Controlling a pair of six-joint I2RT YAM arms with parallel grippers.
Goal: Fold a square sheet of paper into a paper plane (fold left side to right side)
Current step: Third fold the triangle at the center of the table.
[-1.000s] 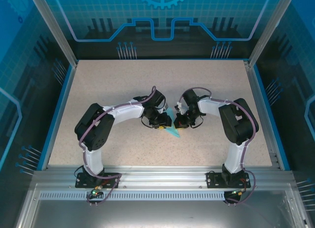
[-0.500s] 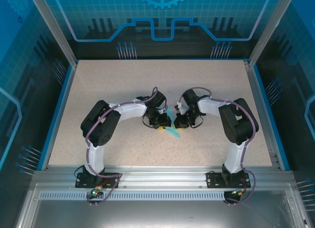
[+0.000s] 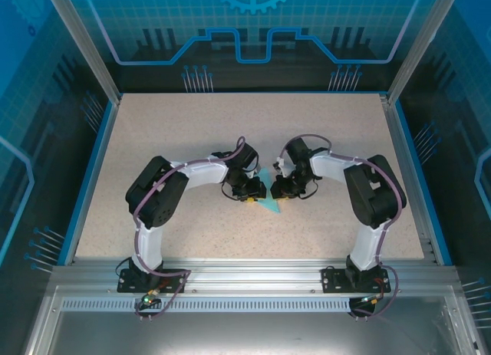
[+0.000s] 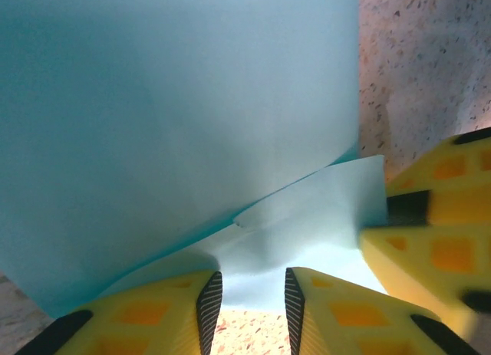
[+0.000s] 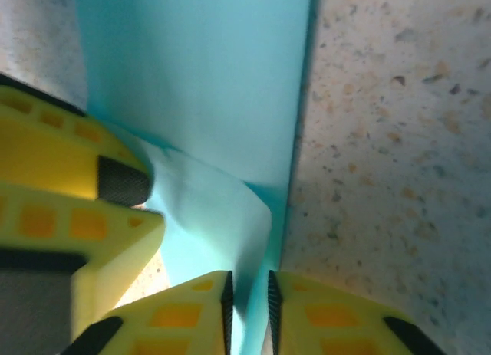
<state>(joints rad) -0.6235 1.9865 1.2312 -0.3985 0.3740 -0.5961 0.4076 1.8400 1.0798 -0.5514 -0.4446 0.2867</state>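
The creased light-blue paper sheet [image 3: 268, 205] lies mid-tabletop [image 3: 184, 133]. The right hand [image 5: 249, 294] has just eased from clamped to a narrow slit around a flap, grip uncertain. The left hand [image 4: 250, 294] is partly open, astride the paper's edge. This crease is probably pressed.

The paper plane [image 3: 268, 205] lies between left gripper [image 3: 252, 195] and right gripper [image 3: 279, 192].

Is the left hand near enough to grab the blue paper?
Probably yes. The left hand is right at the paper, whose edge sits just past its parted fingertips with nothing in between.
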